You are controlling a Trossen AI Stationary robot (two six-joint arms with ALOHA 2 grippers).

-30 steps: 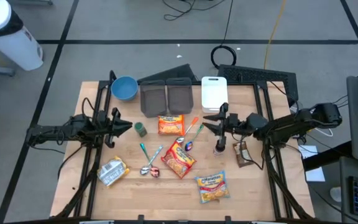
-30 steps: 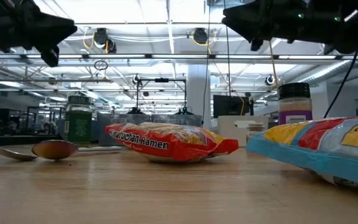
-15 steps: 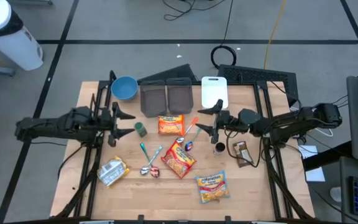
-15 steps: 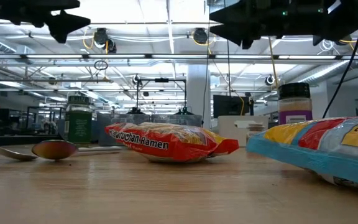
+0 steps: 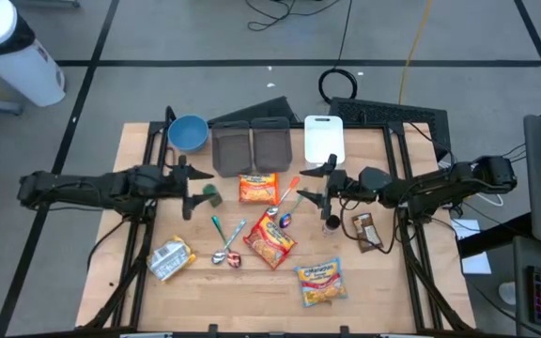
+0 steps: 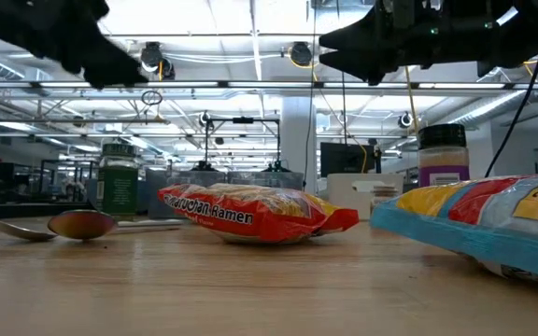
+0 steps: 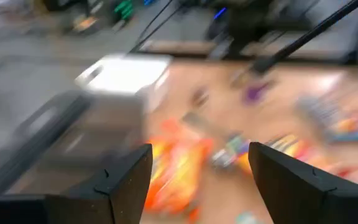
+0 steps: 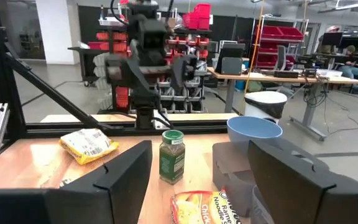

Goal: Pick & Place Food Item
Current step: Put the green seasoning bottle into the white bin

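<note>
Several ramen packs lie flat on the wooden table: an orange one (image 5: pixel 258 188), a red one (image 5: pixel 270 240) (image 6: pixel 250 213), a blue-and-yellow one (image 5: pixel 319 282) (image 6: pixel 484 224) and a white-and-yellow one (image 5: pixel 170 258). My left gripper (image 5: pixel 192 189) hovers open at the table's left, beside a green-lidded spice jar (image 5: pixel 213 195), well above the table. My right gripper (image 5: pixel 310 184) (image 8: pixel 201 186) hovers open right of the orange pack, pointing about level toward the left arm. Nothing is between either pair of fingers. The left wrist view is blurred.
A blue bowl (image 5: pixel 188 132), two grey trays (image 5: pixel 252 146) and a white cutting board (image 5: pixel 324 139) stand along the far edge. Spoons (image 5: pixel 224 242), an orange-handled utensil (image 5: pixel 289 193), a brown spice jar (image 5: pixel 331 222) and a wrapped bar (image 5: pixel 364 231) lie mid-table.
Both grippers have opened. My left gripper has reached toward the table's middle, closer to the green-lidded jar, sinking and turning as it went. My right gripper has tipped up toward level, its fingertips now nearer the orange pack.
</note>
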